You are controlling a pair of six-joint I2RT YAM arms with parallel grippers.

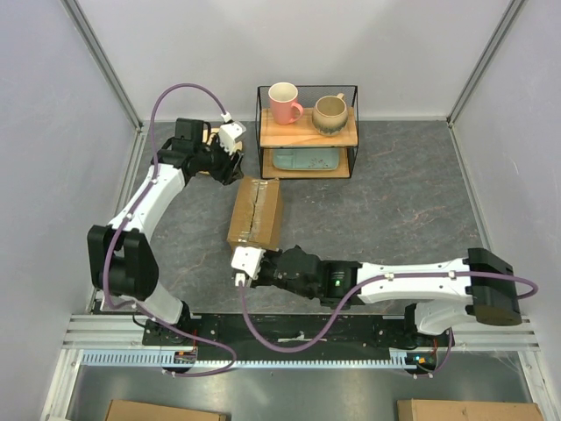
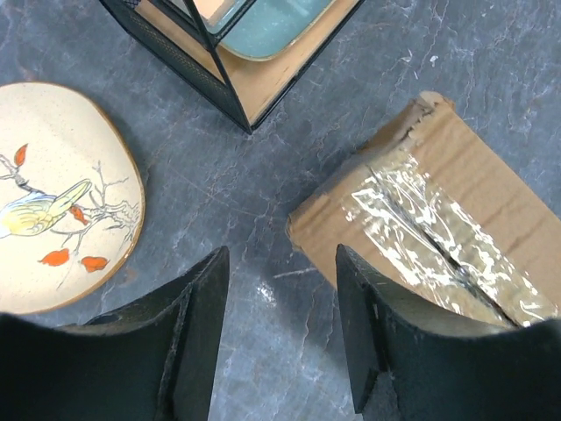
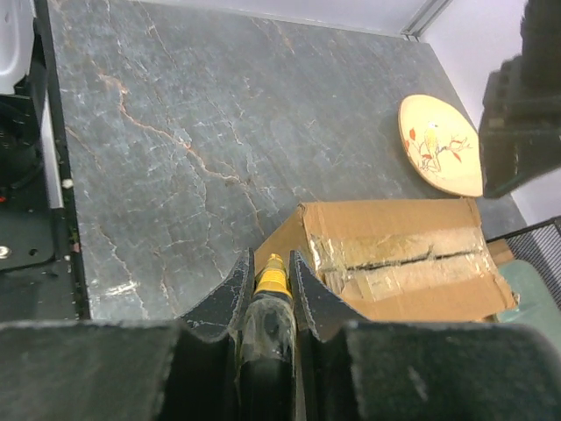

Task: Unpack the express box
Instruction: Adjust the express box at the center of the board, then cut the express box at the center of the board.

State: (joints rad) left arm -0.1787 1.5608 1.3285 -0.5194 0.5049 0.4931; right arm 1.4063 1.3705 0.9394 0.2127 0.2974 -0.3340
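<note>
Box: express box (image 1: 255, 213) lies flat on the table (image 1: 394, 202), mid-field between the 2 grippers, with its long axis running near-to-far. Its far end is near the wire rack (image 1: 307, 132) but apart from it.
Seam: the tape seam (image 3: 394, 259) faces up with a dark line down its middle. It looks slit, though I cannot tell whether for its full length. Flaps are not yet lifted.
Left gripper: left gripper (image 2: 280, 281) hangs just off the box's far-left corner, fingers spread, nothing between them.
Right gripper: right gripper (image 3: 269, 263) is at the box's near end, fingers clenched on a yellow-tipped tool (image 3: 273, 282). Whether the tip touches the cardboard cannot be told.
Risk 1: nothing pins the box. A forward push from the tool would likely slide it toward the rack rather than part the seam.
Risk 2: the left fingers straddle bare table beside the corner. Closing from here may catch only tape or the crushed corner edge and slip off the flap.
Risk 3: the bird-painted disc (image 2: 53, 193) sits near the left fingers, so a sideways sweep could knock it.
Risk 4: pink mug (image 1: 283, 102) and beige mug (image 1: 330, 112) stand on the rack's top shelf. A box shoved into the frame could jolt both.
Risk 5: contents are unseen, and a deep pass of the tool could mark them.
</note>
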